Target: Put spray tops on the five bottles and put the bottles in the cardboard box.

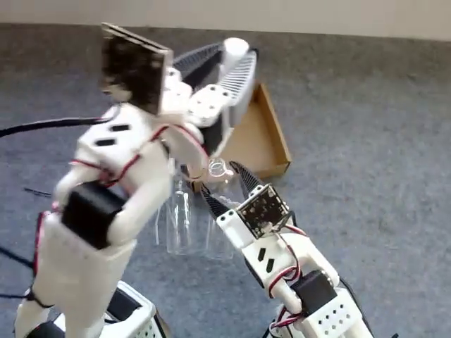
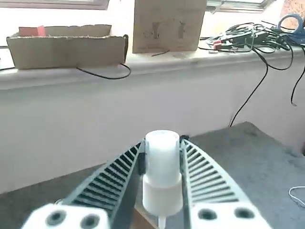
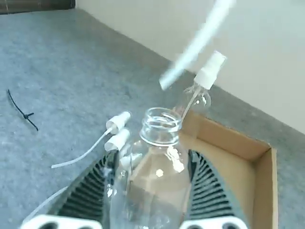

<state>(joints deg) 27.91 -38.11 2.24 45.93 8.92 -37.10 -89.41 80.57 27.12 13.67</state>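
The step in hand was capping. The left tool (image 2: 162,143) was clenched on a white plastic spray top (image 2: 162,171) raised high above the grey table (image 1: 366,105). The right tool (image 3: 152,160) gripped a clear glass bottle (image 3: 159,126) upright by its body, with the neck open, just beside the shallow brown cardboard box (image 3: 228,157). A blurred white tube (image 3: 195,43) hung above the open neck, probably that top's dip tube.

The next move seemingly called for lining the tube up over the neck, lowering it in and seating the top, while the right tool kept the bottle steady.

Five spray tops were counted: one held, three loose white ones (image 3: 118,122) on the table beside the bottle, and one fitted on a second clear bottle (image 3: 198,95) at the box's far corner; whether that bottle stood inside was unclear. Further clear bottles (image 1: 180,218) stood by the left arm, their number uncertain. There was one box.
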